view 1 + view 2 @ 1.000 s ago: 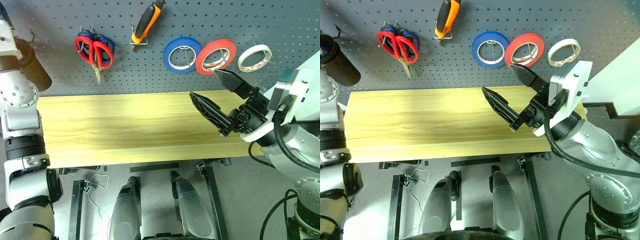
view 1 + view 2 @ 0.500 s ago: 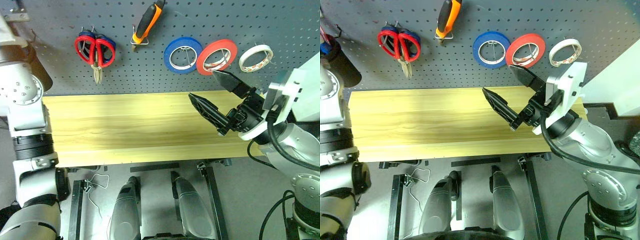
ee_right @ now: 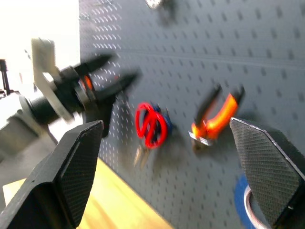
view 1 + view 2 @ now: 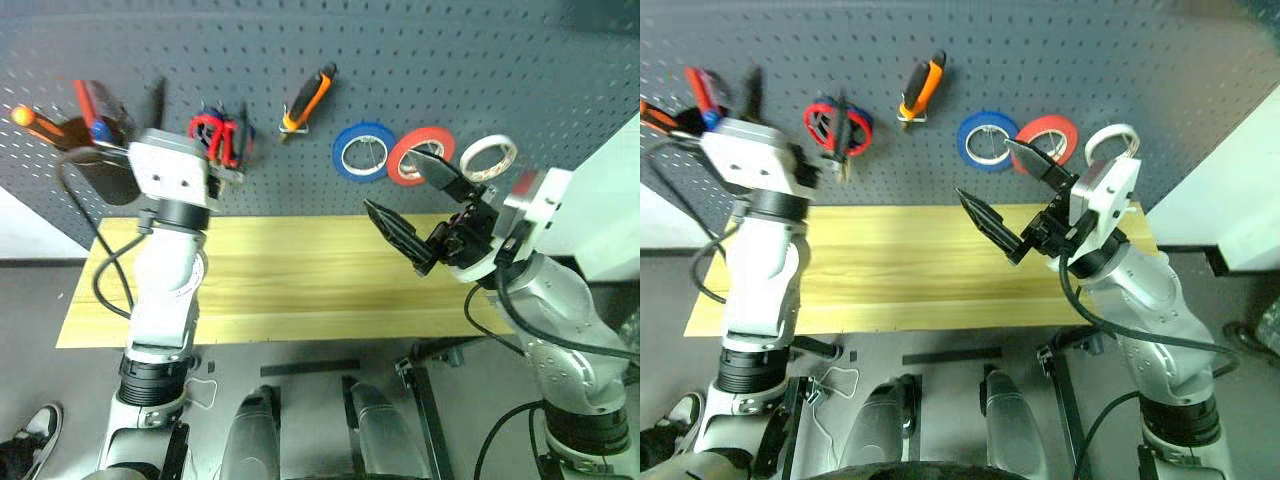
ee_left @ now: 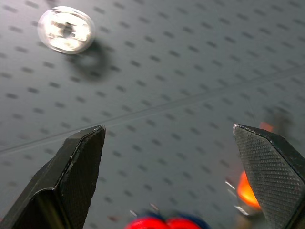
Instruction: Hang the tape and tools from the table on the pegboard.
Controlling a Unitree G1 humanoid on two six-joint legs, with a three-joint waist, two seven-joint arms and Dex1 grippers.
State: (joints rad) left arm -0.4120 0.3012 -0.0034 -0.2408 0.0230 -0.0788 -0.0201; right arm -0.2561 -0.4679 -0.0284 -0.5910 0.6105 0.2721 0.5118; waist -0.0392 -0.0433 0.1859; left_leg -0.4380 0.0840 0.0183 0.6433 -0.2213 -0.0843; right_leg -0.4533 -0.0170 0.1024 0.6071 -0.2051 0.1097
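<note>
1. Head views: the whole picture has shifted since a second ago, so the camera has moved. The pegboard (image 4: 450, 60) fills the top and the desk (image 4: 300, 290) crosses the middle.
   - The left arm, earlier at the left edge, now rises centre-left. The left gripper (image 4: 198, 110) has its fingers apart and empty, just beside the red-handled scissors (image 4: 215, 135) on the board.
   - The right gripper (image 4: 420, 205), centre-right, has barely moved and is also spread and empty.
   - On the board, from the middle to the right, hang the pliers (image 4: 305, 95), blue roll (image 4: 362, 152), red roll (image 4: 420, 155) and tape (image 4: 488, 157).
   - A red handle (image 4: 92, 103) at upper left may be the screwdriver.
   - Nothing lies on the desk, so the hanging looks finished or nearly so.

2. Left wrist view: the left gripper (image 5: 167, 130) is wide open on bare pegboard (image 5: 167, 71). The scissors' red loops (image 5: 157, 223) are at the bottom edge, clear of both fingers. A shiny round metal piece (image 5: 66, 29) is at upper left.

3. Right wrist view: the right gripper (image 3: 166, 125) is open. Beyond it the left gripper (image 3: 112, 69) is in the upper left, apart from the scissors (image 3: 151, 125) in the centre. The pliers (image 3: 217, 117) are right of centre.
</note>
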